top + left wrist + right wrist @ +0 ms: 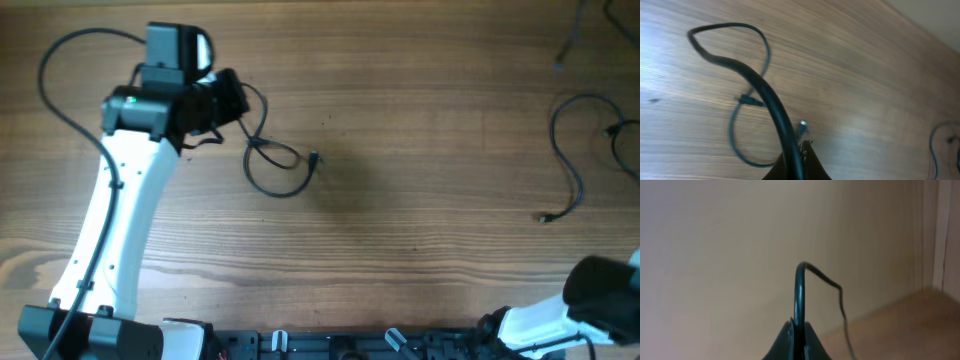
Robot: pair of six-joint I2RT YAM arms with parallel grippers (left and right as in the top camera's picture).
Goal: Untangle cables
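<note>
One thin black cable lies in a loose loop left of centre, its small plug pointing to the back. My left gripper is shut on this cable's upper end. In the left wrist view the cable runs out from between the shut jaws and crosses itself over the table, with the plug close by. A second cable curves at the far right and ends in a plug. My right gripper is shut on a thin black cable that arches up and then hangs down.
A third thin cord crosses the top right corner. The white left arm stretches from the front left edge to the back. The right arm's body sits at the front right corner. The right wrist view faces a beige wall.
</note>
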